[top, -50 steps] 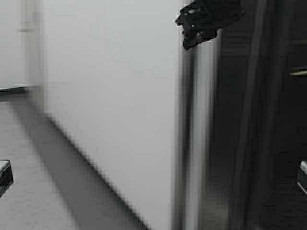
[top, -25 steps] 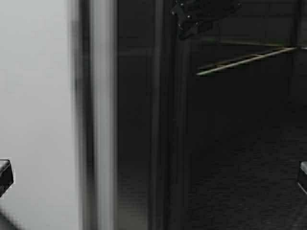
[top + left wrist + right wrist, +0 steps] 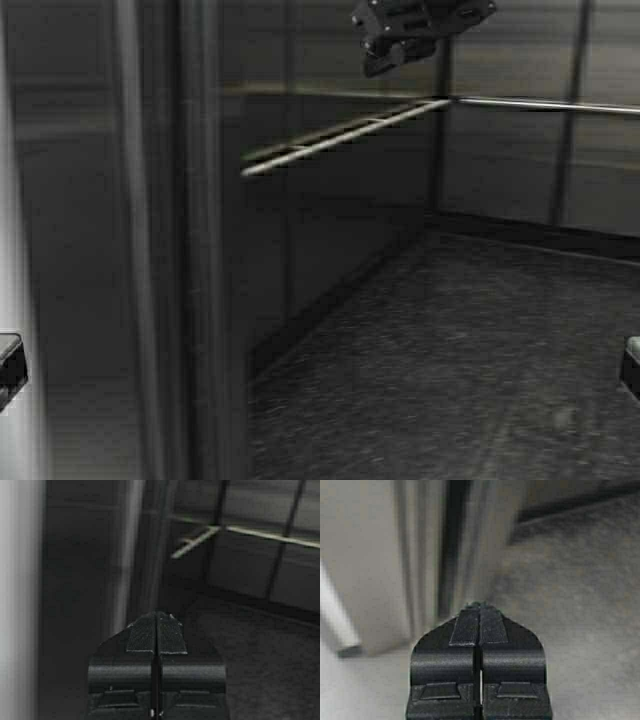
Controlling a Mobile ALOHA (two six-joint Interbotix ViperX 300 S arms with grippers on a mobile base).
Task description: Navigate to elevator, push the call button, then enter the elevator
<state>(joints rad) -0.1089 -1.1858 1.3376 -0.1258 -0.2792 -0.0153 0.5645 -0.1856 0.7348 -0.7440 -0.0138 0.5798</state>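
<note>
Left gripper (image 3: 156, 630) with fingers pressed together on nothing, right gripper (image 3: 480, 622) likewise closed and empty, both pointing toward the open elevator (image 3: 420, 230) straight ahead, steel door frame (image 3: 165, 250) on the left, handrails (image 3: 340, 130) along the cab walls, dark speckled floor (image 3: 450, 360) below.

— What sort of place is this?
— A building's lift landing: the elevator (image 3: 330, 250) stands open, with steel wall panels, round handrails (image 3: 340, 131) and a dark speckled floor (image 3: 460, 370).
— And outside it?
— A plain white wall (image 3: 17, 605).
</note>
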